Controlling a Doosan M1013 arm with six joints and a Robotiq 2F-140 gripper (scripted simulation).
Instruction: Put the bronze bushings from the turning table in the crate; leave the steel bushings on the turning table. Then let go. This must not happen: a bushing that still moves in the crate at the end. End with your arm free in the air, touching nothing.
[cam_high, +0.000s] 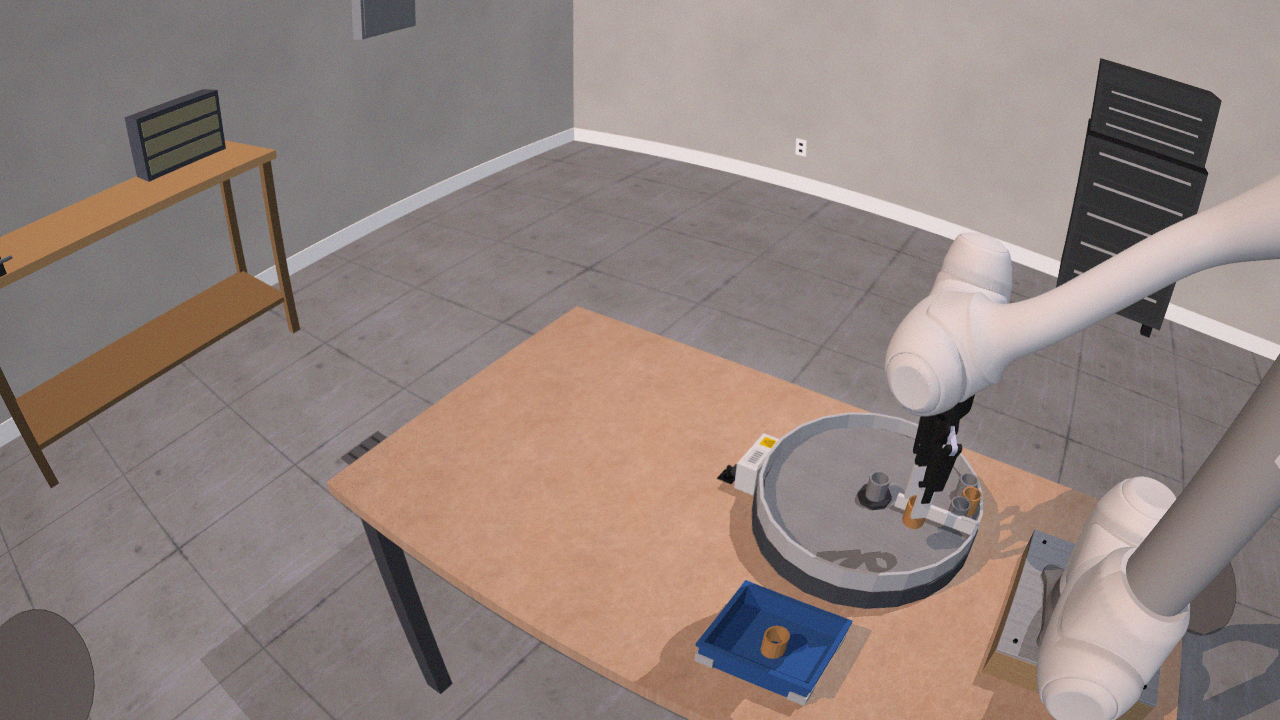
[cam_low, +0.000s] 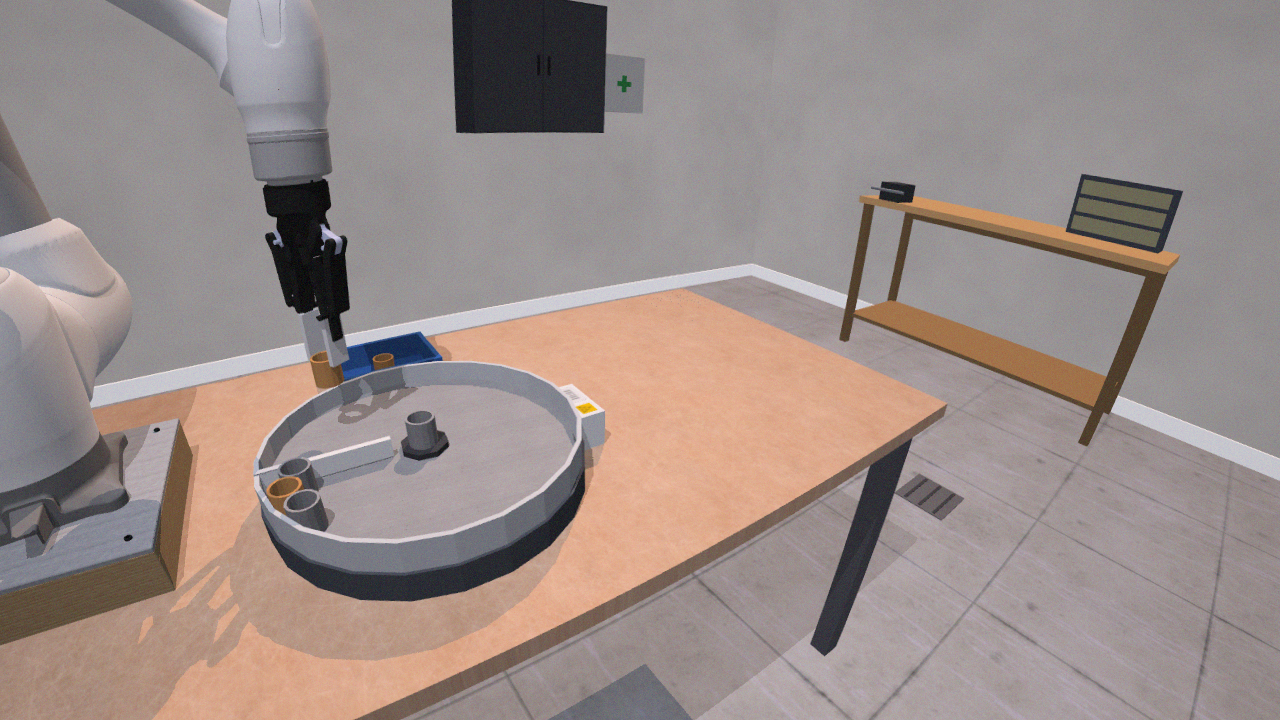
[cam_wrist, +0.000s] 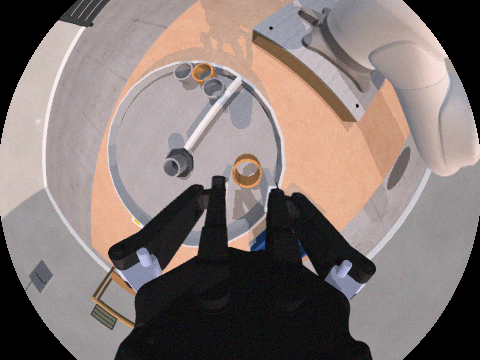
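My gripper (cam_high: 918, 502) (cam_low: 324, 350) (cam_wrist: 246, 176) is shut on a bronze bushing (cam_high: 911, 514) (cam_low: 322, 372) (cam_wrist: 247, 183), held upright above the turning table (cam_high: 814, 501) (cam_low: 483, 447) (cam_wrist: 145, 125). Another bronze bushing (cam_high: 972, 498) (cam_low: 285, 488) (cam_wrist: 204, 65) stands at the turning table's wall, between a steel bushing (cam_high: 960, 507) (cam_low: 296, 472) (cam_wrist: 213, 89) and a second steel bushing (cam_high: 968, 483) (cam_low: 306, 510) (cam_wrist: 183, 72). The blue crate (cam_high: 747, 669) (cam_low: 420, 342) holds one bronze bushing (cam_high: 776, 640) (cam_low: 383, 360); the wrist view shows only slivers of the crate behind the fingers.
A white bar (cam_high: 947, 517) (cam_low: 353, 457) (cam_wrist: 215, 112) crosses the turning table from wall towards hub. A grey tube (cam_high: 878, 486) (cam_low: 420, 431) stands on the dark hub. A raised wall rings the turning table. A white box (cam_high: 758, 461) (cam_low: 586, 416) sits outside it.
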